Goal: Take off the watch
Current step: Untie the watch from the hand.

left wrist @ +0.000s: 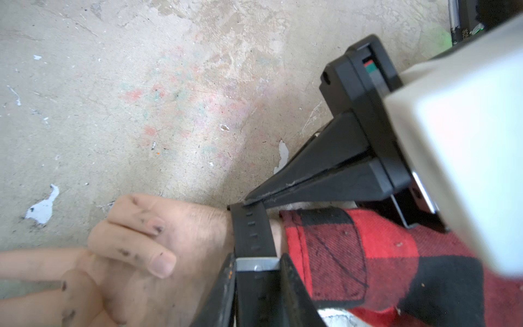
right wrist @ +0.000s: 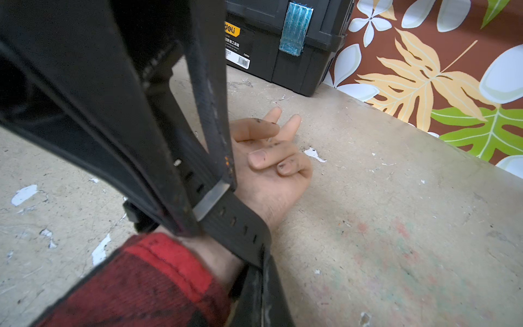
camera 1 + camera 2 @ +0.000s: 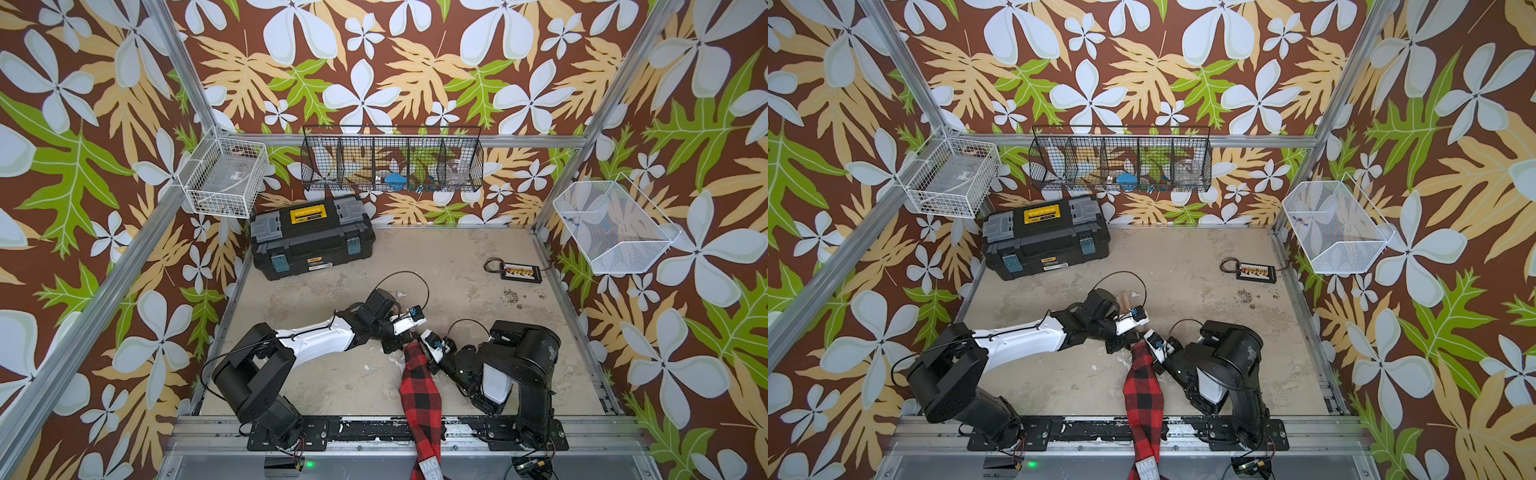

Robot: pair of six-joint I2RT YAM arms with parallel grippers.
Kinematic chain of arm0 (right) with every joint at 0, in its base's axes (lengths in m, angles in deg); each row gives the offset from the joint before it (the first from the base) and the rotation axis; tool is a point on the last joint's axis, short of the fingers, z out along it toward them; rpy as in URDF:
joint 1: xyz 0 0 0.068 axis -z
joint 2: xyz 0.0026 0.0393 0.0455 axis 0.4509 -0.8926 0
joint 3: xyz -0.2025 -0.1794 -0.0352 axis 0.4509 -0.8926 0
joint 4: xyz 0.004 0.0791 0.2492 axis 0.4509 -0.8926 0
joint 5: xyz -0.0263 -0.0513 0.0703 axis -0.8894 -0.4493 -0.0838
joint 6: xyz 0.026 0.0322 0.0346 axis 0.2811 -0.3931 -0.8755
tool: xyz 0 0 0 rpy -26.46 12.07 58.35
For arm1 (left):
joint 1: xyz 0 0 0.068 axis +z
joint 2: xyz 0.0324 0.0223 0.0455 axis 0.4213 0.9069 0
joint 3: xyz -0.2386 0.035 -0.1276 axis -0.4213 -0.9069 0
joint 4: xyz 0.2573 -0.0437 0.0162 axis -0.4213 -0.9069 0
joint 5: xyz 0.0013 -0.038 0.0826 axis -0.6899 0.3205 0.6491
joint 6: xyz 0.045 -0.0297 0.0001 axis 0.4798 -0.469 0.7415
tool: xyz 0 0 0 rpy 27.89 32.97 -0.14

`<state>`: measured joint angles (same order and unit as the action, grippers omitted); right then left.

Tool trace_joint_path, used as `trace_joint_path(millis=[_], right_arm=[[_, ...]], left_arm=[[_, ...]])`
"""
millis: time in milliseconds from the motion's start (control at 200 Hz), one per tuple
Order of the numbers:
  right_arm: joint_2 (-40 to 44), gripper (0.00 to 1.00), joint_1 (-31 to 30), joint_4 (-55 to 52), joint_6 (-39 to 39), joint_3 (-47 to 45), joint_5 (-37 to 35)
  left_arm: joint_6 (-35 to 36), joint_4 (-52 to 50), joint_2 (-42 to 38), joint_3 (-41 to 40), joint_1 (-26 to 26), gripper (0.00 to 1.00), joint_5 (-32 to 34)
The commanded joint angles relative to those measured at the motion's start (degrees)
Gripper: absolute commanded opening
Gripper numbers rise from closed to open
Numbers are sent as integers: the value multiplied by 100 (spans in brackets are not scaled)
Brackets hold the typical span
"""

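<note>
The watch (image 1: 254, 232) is a black strap with holes around the wrist of a palm-up hand (image 1: 169, 232) in a red-and-black plaid sleeve (image 3: 419, 386). Its face is hidden. My left gripper (image 1: 257, 262) is shut across the strap's width at the silver buckle (image 1: 256, 264), one finger on each edge. My right gripper (image 2: 261, 262) is shut on the strap's free end (image 2: 249, 235), just past the buckle (image 2: 210, 199). In both top views the two grippers meet over the wrist, above the sleeve's cuff (image 3: 1140, 353), and hide the watch.
A black toolbox (image 3: 311, 237) stands at the back left of the table. A small terminal board with wires (image 3: 519, 272) lies at the back right. Wire baskets (image 3: 390, 164) hang on the walls. The sleeve runs over the table's front rail (image 3: 374, 428).
</note>
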<state>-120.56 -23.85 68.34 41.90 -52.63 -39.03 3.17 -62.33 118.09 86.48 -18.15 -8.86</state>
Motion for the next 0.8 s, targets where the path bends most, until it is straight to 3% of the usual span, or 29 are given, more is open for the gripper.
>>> trace_joint_path(millis=[0, 796], right_arm=[[-103, 0, 66, 760, -75, -44, -954], [-229, 0, 64, 794, -65, -14, -962]], left_arm=[[-23, -598, -173, -109, 47, 18, 121], [-128, -626, -1048, -801, 123, 20, 527]])
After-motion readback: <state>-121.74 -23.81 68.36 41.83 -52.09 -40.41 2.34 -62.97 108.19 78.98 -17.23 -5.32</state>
